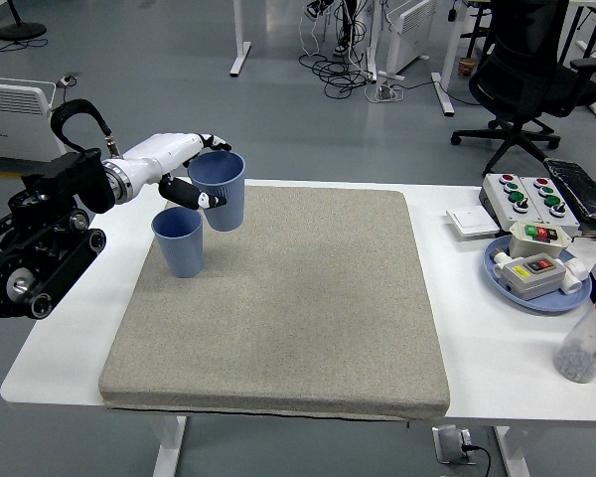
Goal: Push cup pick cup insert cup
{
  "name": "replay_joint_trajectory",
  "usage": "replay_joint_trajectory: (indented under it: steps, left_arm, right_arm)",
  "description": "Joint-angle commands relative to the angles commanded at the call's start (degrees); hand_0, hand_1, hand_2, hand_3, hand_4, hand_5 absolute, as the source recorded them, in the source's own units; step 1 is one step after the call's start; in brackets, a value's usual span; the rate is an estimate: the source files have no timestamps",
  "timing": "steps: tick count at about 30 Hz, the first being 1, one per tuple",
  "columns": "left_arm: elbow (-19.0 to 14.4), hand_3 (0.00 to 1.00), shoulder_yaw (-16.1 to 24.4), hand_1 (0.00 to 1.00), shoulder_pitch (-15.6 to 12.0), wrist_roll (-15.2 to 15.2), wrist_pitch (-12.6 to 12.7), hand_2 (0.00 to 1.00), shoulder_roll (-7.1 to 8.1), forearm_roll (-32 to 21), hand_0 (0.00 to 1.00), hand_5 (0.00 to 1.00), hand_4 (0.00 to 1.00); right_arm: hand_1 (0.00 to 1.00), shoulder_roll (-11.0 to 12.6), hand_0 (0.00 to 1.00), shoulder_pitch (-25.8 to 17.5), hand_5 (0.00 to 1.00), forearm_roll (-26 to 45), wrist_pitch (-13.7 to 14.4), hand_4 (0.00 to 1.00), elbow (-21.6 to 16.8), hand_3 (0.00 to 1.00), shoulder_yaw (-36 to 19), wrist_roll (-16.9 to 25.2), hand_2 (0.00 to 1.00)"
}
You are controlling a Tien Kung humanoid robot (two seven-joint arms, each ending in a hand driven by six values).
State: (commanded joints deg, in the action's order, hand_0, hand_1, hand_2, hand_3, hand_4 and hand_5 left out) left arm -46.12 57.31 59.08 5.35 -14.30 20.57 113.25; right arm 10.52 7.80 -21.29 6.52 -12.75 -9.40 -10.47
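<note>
Two blue cups are in the head view. One blue cup (182,241) stands upright on the grey mat (278,308) near its far left corner. My left hand (194,174), white with black fingertips, is shut on the second blue cup (222,189) and holds it upright in the air, above and just right of the standing cup. The right arm is not in view.
At the right of the white table (497,368) stand a blue plate (536,288) with button boxes, a larger button box (521,199), a white switch plate (474,221) and a clear bottle (588,343). An office chair (536,70) stands behind the table.
</note>
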Motion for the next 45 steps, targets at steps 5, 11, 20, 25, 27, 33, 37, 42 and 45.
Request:
replay_joint_trajectory:
  steps: [5, 11, 20, 25, 27, 33, 37, 42, 45]
  left_arm:
    - [0.1, 0.863, 2.9, 0.618, -0.1, -0.1, -0.7, 0.63, 1.51, -0.7, 0.554, 0.216, 0.729]
    - [0.2, 0.864, 3.5, 0.617, -0.7, -0.5, -1.7, 0.628, 2.42, -0.5, 0.554, 0.218, 0.723]
    - [0.2, 0.869, 3.5, 0.617, -1.8, -0.9, -2.4, 0.624, 3.45, -0.6, 0.552, 0.234, 0.72]
    - [0.9, 0.869, 3.3, 0.617, -2.1, -0.8, -2.2, 0.624, 3.53, -0.7, 0.552, 0.234, 0.72]
    - [1.2, 0.872, 3.3, 0.617, -2.2, -0.7, -2.1, 0.625, 3.5, -0.8, 0.551, 0.234, 0.718]
    - [2.6, 0.873, 3.0, 0.617, -2.5, -0.2, -1.3, 0.626, 3.33, -0.8, 0.551, 0.237, 0.719]
    - [3.6, 0.873, 3.1, 0.617, -2.5, 0.3, -0.4, 0.626, 3.15, -0.7, 0.551, 0.237, 0.719]
    - [4.6, 0.873, 2.6, 0.617, -2.5, 0.7, 0.4, 0.633, 2.8, -0.7, 0.552, 0.238, 0.718]
    - [4.8, 0.89, 2.0, 0.647, -2.6, 0.7, 0.9, 0.667, 2.64, -1.0, 0.558, 0.236, 0.717]
  right_arm:
    - [0.67, -0.1, 0.731, -0.3, 0.388, -0.2, 0.0, 0.169, 0.0, 0.601, -0.2, -0.1, 0.709]
    - [0.67, -0.1, 0.731, -0.5, 0.387, -0.4, 0.0, 0.169, 0.0, 0.6, -0.4, -0.2, 0.709]
    - [0.67, -0.1, 0.731, -0.2, 0.387, 0.3, 0.1, 0.169, 0.0, 0.6, 0.0, 0.0, 0.709]
    - [0.67, -0.1, 0.731, -0.1, 0.387, 0.5, 0.0, 0.169, 0.0, 0.6, 0.1, 0.0, 0.709]
    - [0.67, -0.1, 0.731, 0.0, 0.387, 0.4, 0.0, 0.169, 0.0, 0.6, 0.1, 0.0, 0.709]
    - [0.67, -0.1, 0.731, 0.1, 0.388, 0.5, 0.0, 0.169, 0.0, 0.6, 0.2, 0.0, 0.709]
    - [0.67, -0.1, 0.731, 0.2, 0.388, 0.5, 0.0, 0.169, 0.0, 0.6, 0.2, 0.1, 0.709]
    - [0.671, -0.1, 0.731, 0.3, 0.388, 0.5, 0.0, 0.169, 0.0, 0.6, 0.2, 0.1, 0.709]
    - [0.67, -0.1, 0.731, 0.3, 0.389, 0.6, 0.0, 0.17, 0.0, 0.6, 0.2, 0.1, 0.709]
